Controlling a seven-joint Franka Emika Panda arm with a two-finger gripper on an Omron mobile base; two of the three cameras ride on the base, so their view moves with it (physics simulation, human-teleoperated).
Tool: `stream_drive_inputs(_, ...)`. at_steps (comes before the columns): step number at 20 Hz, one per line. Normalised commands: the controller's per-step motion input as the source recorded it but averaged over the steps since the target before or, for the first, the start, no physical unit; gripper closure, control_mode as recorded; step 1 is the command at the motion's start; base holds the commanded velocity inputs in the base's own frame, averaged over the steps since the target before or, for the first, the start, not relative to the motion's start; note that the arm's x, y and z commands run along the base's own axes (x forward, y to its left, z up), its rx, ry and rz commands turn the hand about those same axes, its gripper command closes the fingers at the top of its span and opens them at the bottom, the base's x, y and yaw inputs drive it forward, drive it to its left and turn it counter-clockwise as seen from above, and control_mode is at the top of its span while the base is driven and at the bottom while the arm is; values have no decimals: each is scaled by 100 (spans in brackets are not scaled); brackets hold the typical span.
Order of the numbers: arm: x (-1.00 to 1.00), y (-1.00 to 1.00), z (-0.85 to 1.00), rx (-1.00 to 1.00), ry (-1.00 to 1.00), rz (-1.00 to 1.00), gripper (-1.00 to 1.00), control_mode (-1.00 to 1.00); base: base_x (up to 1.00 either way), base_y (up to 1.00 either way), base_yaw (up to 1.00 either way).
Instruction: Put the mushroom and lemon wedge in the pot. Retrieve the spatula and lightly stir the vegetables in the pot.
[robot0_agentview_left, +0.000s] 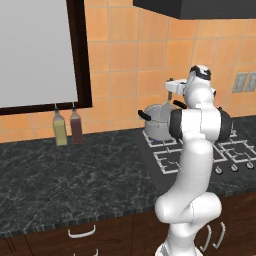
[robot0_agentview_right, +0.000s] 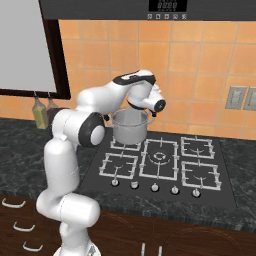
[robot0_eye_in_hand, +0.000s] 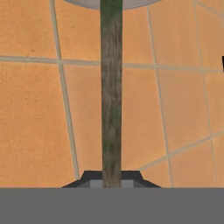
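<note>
Orange-tiled kitchen, black marble table (robot0_agentview_left: 75, 175) and hob (robot0_agentview_right: 160, 160).
Pot (robot0_agentview_right: 129, 127) sits on the hob's 10 o'clock burner, contents hidden; hand (robot0_eye_in_hand: 111, 183) above it is clamped on the spatula (robot0_eye_in_hand: 111, 96) handle. Two bottles (robot0_agentview_left: 67, 127) stand at the table's back wall, left of the hob.

Evenly lit rendered kitchen with flat, soft light and no clear source – shadows are faint. The steel pot (robot0_agentview_right: 129, 128) shows a mild sheen. The hand view looks coarse and blurry – textures smeared up close
</note>
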Motion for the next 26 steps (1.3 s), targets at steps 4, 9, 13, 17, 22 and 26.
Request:
stream_drive_inputs(4, 15, 6, -35, 0, 0, -2, 100, -100, 0, 0, 0)
stream_drive_inputs(9, 20, 5, -34, 0, 0, -2, 100, -100, 0, 0, 0)
stream_drive_inputs(13, 11, 0, -31, 0, 0, -1, 100, -100, 0, 0, 0)
stream_drive_inputs(17, 4, 0, -34, 0, 0, -1, 100, -100, 0, 0, 0)
stream_drive_inputs(22, 5, 0, -32, 0, 0, 0, 100, -100, 0, 0, 0)
stream_drive_inputs(26, 9, -4, -29, 6, 0, 14, 100, -100, 0, 0, 0)
